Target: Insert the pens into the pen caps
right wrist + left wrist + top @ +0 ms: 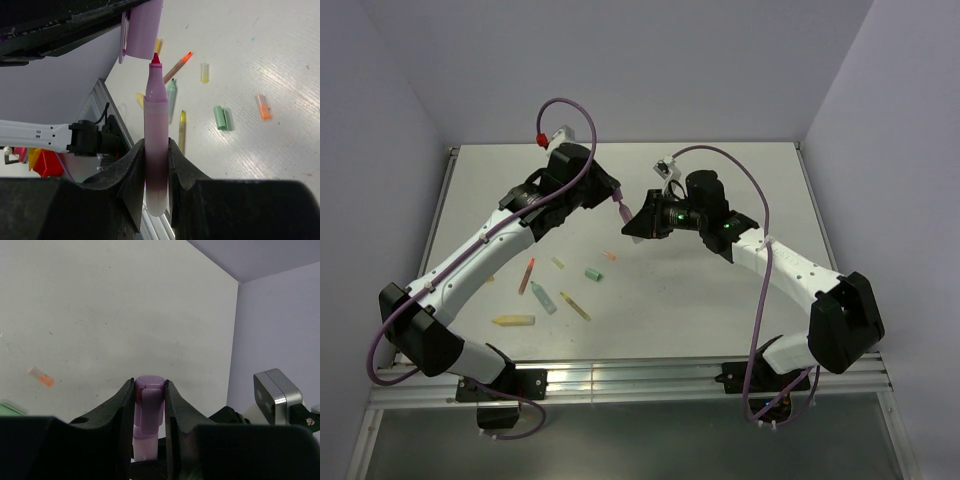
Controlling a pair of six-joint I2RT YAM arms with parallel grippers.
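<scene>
While the bench [720,310] lies beneath them, the left arm [470,265] and right arm [790,275] meet over it, purple pen [156,145] to purple cap [142,25].
The right jaws pinch the pen's barrel, its red tip just below the purple cap's open mouth; the left jaws pinch that cap by its sides. On the bench, left of and nearer than the purple cap, lie the yellow pen [513,320], mint pen [544,298], orange pen [527,276] and olive pen [575,306]; the green cap [593,274], yellow cap [558,263] and orange cap [611,256] lie closer to it.
</scene>
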